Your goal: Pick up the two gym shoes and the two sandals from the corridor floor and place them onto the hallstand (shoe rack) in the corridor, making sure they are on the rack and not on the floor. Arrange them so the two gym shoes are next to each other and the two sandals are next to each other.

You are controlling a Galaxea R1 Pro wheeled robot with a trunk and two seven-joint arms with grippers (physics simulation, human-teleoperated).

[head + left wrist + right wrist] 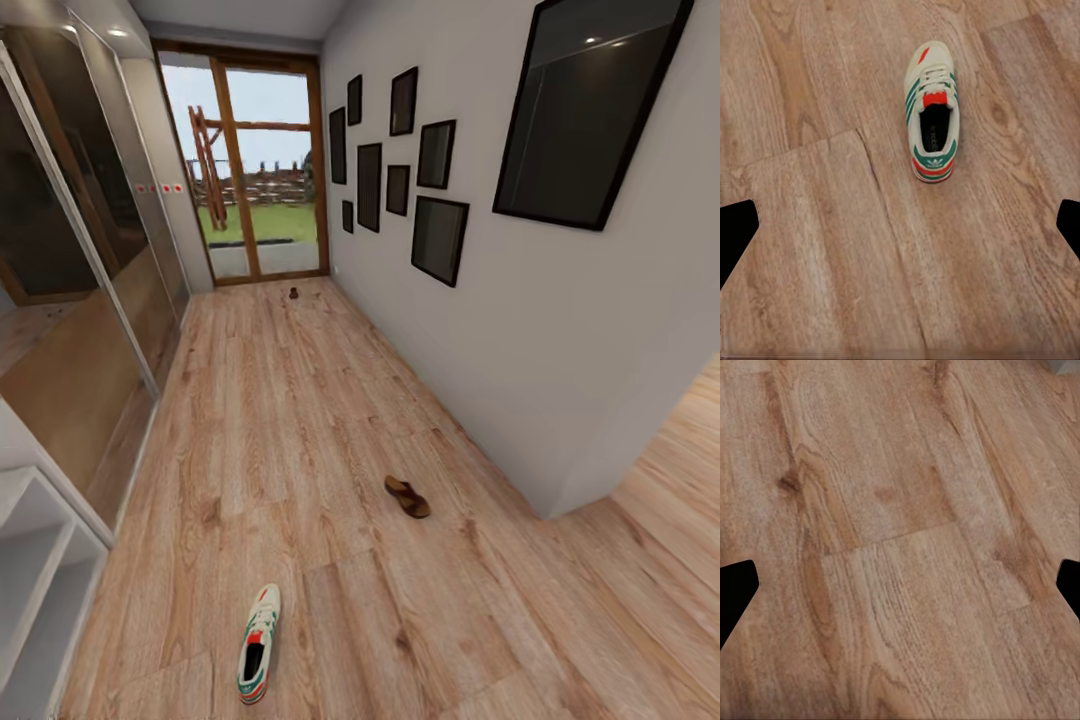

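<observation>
Looking down from the head camera, we find one sneaker [259, 644] lying closest to us on the wood floor [300, 450], toe pointing up the corridor. Our left hand [900, 225] hangs over the planks with that shoe just ahead of it; its two fingers stand wide apart and hold nothing. Our right hand [900, 585] is likewise spread and empty, above bare boards. Beside the sneaker, at the view's left edge, the shoe rack [35, 560] shows its pale open shelves. Farther up the floor, near the right-hand wall, lies one brown sandal [407, 496]. Much farther, by the glass door [245, 180], sits a small dark thing [293, 293], too small for us to tell what it is. A second sneaker we cannot place. We judge the risk lies in reaching down: coming in off-centre could nudge the shoe along the smooth floor, or pinch only its soft upper so it slips loose on the way to the rack.
</observation>
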